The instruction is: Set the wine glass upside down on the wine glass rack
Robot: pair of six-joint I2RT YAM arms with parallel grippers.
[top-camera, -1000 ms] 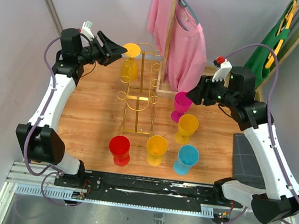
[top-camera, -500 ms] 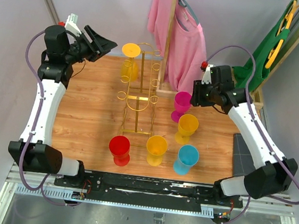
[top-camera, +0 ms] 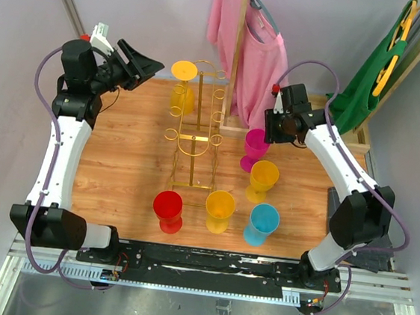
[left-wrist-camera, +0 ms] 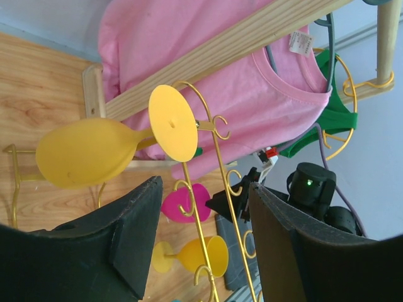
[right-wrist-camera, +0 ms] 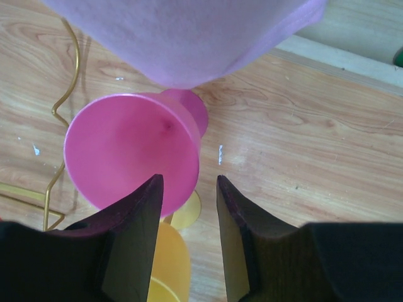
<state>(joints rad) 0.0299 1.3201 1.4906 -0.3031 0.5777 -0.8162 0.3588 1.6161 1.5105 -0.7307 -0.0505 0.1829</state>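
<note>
With the right hand [right-wrist-camera: 187,181] spread and empty above the magenta wine glass [right-wrist-camera: 129,148], upright toward the far edge of the tabletop [top-camera: 118,170] beside the wine glass rack [top-camera: 195,137], it should descend straight, straddle the bowl and close gently.

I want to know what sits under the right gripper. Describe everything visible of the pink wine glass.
The pink wine glass looks like opaque magenta plastic, a conical bowl on a round foot. It stands upright and empty on the wooden table, right of the wine glass rack. The right gripper hovers open over its rim, apparently not touching it.
</note>
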